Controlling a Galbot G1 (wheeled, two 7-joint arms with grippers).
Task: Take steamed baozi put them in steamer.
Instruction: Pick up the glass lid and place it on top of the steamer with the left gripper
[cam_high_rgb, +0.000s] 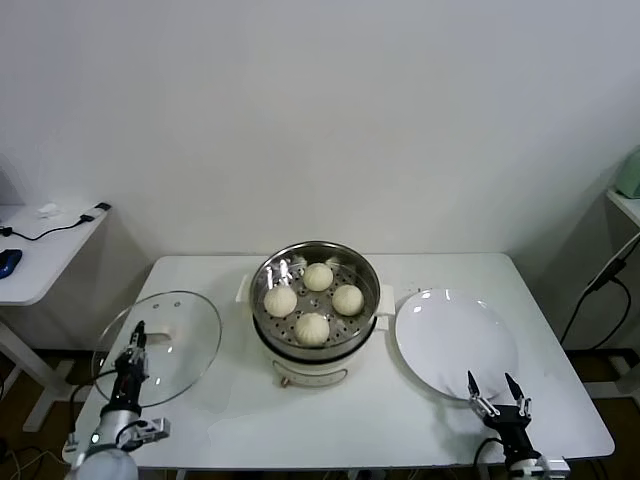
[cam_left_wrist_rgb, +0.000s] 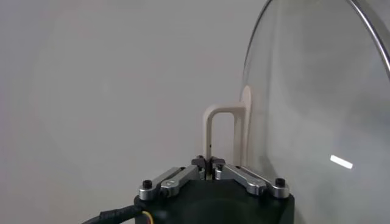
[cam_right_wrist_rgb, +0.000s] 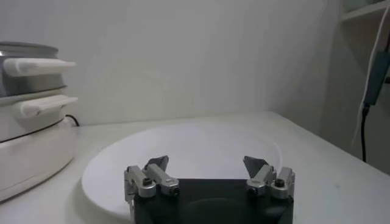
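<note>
Left gripper (cam_high_rgb: 133, 349) pinched tight on the white handle (cam_left_wrist_rgb: 224, 131) of the glass lid (cam_high_rgb: 160, 345), jaws fully together around the thin arch of the handle, as seen in the left wrist view. Lid held up off the table (cam_high_rgb: 240, 410), roughly level below the gripper, at about 8 o'clock from the steamer (cam_high_rgb: 316, 310). Left arm coming up from the near left corner of the table.

Right gripper (cam_high_rgb: 497, 392) spread wide, fingers (cam_right_wrist_rgb: 159, 165) well apart and holding nothing, hovering at the near rim of the white plate (cam_high_rgb: 455, 340), about 5 o'clock of the plate's centre. Nothing lying on the plate, at 3 o'clock from the steamer and just beside its side handle.

Four buns inside the steel basket, uncovered: one bun at 12 o'clock (cam_high_rgb: 318, 277), one at 9 o'clock (cam_high_rgb: 280, 301), one at 3 o'clock (cam_high_rgb: 347, 299), one at 6 o'clock (cam_high_rgb: 312, 328). All four resting on the perforated floor, close together, some of them touching. Basket seated on the cream pot base, at the middle of the table, toward the far edge
</note>
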